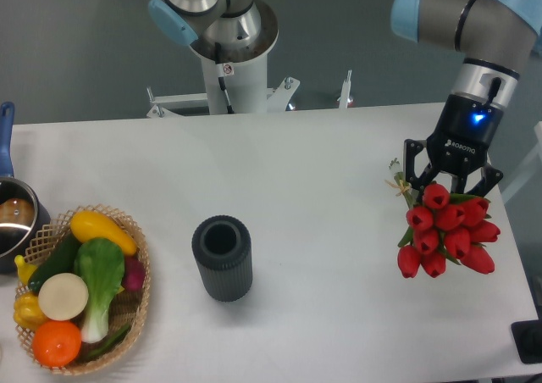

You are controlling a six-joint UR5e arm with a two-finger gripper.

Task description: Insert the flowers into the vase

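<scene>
- Wicker basket [140, 311] of vegetables, lower left: one.
- Vase [222, 258], lower centre, upright, mouth open: one, probably rigid and stable.
- Flowers [445, 235], right: one bunch, about ten tulip heads; likely light and crushable, best held by the stems.
- Gripper [446, 185] is clenched around the flowers' stems.
- Pot [15, 222], left edge: one.

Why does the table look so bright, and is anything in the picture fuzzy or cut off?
In the camera view, soft, even light makes the white table look bright, with only faint shadows beside the vase and under the flowers. The gripper and flowers look sharp. The pot is cut off at the left edge.
</scene>
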